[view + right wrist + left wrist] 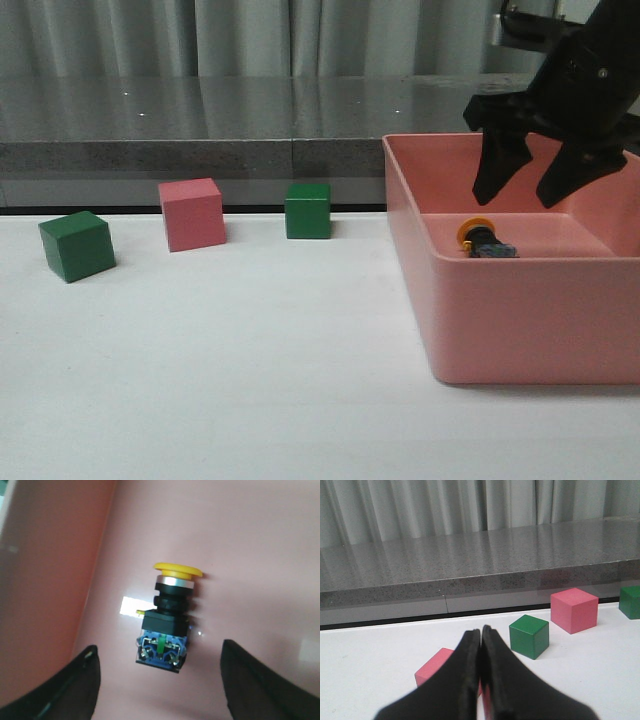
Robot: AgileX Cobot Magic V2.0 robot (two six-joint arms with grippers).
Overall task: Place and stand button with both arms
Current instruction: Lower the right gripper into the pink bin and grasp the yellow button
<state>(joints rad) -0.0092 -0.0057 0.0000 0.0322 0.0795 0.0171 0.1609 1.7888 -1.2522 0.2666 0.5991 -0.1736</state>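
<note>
Step in hand: pickup approach. Right gripper (531, 192) spread wide, hovering above button (167, 617) lying on its side in pink bin (520, 320). Left gripper (481, 645) closed, empty. Next: descend, straddle body, close.

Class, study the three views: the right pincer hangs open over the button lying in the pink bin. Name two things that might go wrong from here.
1. The button lies on its side near the pink bin wall; the open right pincer may strike that wall coming down.
2. Its round black body and yellow cap could roll or twist out of the grip, so it may not stand later.
</note>
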